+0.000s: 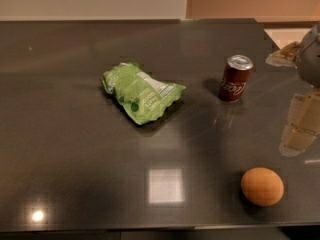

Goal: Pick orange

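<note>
Sitting close to the table's (pixel 75 154) near edge on the right, the orange (pixel 262 186) is round — I judge a glancing touch could roll it off. My gripper (pixel 301 129) hangs at the right edge, farther back, apart from it — it is open

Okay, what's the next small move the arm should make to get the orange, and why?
Probably shift the gripper toward the near edge of the table and slightly left in the view, until it is over the orange. The gripper hangs at the right edge of the view, apart from the orange. The orange lies alone near the front, with the soda can well behind it, so the way looks free.
</note>
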Tool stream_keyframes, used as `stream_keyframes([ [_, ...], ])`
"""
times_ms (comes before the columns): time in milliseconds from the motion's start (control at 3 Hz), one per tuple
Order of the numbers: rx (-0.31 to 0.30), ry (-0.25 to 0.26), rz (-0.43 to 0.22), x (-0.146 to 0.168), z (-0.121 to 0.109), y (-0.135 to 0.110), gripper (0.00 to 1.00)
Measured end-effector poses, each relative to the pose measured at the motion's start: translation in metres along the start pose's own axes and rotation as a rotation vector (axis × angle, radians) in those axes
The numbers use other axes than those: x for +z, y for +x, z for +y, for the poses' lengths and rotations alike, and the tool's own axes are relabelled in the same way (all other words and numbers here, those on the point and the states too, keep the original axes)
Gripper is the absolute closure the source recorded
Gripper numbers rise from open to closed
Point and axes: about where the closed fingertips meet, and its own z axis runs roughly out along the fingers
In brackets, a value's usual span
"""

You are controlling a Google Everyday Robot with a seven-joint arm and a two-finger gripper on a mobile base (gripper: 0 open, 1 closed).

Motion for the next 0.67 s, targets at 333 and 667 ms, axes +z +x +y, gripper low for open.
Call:
stream_keyframes([
  [333,-0.063,-0.034,-0.035,0.008,0.028,0.001,0.0],
  [667,-0.129,-0.084,-0.04,0.025,0.056,0.008,0.0],
])
